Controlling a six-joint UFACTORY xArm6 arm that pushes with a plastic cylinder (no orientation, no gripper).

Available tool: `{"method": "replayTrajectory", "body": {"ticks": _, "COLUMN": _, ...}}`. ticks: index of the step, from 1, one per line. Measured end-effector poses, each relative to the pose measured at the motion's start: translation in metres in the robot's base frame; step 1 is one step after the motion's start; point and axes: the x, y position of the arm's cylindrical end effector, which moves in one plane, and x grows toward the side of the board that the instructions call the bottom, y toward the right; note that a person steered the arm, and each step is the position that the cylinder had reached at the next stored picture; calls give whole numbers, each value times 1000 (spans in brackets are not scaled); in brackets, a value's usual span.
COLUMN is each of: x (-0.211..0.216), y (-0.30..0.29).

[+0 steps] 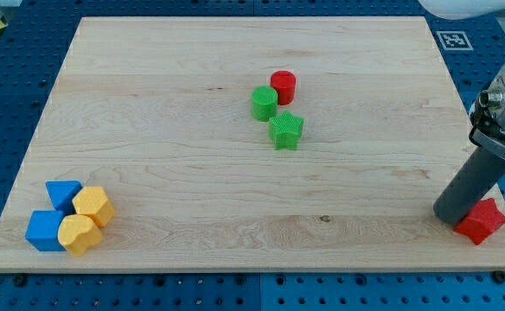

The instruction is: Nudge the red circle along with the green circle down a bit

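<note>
The red circle (pixel 284 86) stands near the board's upper middle. The green circle (pixel 264 104) touches it at its lower left. A green star (pixel 285 130) sits just below the green circle, nearly touching it. My tip (pixel 450 217) is the lower end of the dark rod at the view's far right, near the bottom. It rests on the board far to the lower right of both circles, beside a red star (pixel 482 221).
At the bottom left a cluster holds a blue triangle (pixel 62 193), a blue cube (pixel 44 231), a yellow hexagon (pixel 92 206) and a yellow heart (pixel 79 235). The wooden board (pixel 166 130) lies on a blue perforated table.
</note>
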Motion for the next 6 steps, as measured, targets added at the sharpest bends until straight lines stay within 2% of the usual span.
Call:
{"method": "replayTrajectory", "body": {"ticks": 1, "x": -15, "y": -19}}
{"method": "replayTrajectory", "body": {"ticks": 3, "x": -121, "y": -36}}
{"method": "replayTrajectory", "body": {"ticks": 5, "x": -215, "y": -108}}
{"method": "replayTrajectory", "body": {"ticks": 6, "x": -227, "y": -157}}
